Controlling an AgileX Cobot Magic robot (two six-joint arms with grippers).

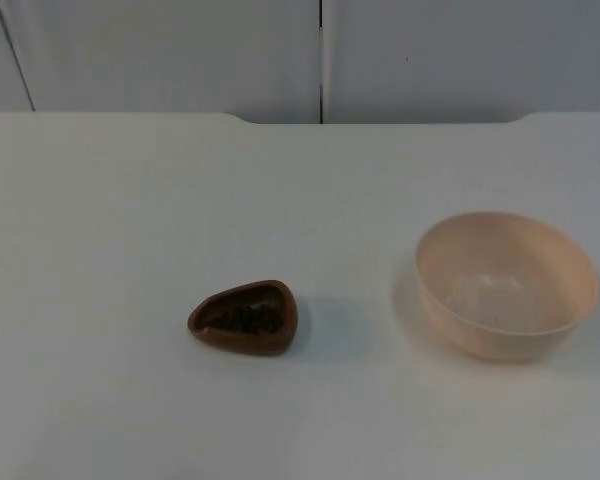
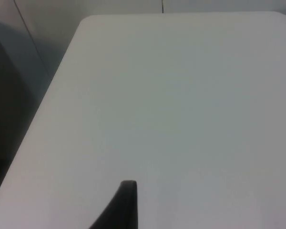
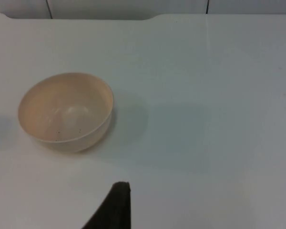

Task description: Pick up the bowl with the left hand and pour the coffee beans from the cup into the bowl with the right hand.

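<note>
A small brown teardrop-shaped cup (image 1: 244, 317) with dark coffee beans in it stands on the white table, a little left of centre in the top view. To its right stands a pale peach bowl (image 1: 505, 284), upright and holding nothing but a few specks. My right gripper (image 3: 120, 192) hangs above the table some way short of the bowl (image 3: 66, 111), touching nothing. My left gripper (image 2: 127, 192) hovers over bare table near the table's left edge, far from both objects.
The grey partition wall (image 1: 320, 60) closes the table at the back. In the left wrist view the table's side edge (image 2: 46, 98) drops off to a dark area beside it. A wide gap of table separates cup and bowl.
</note>
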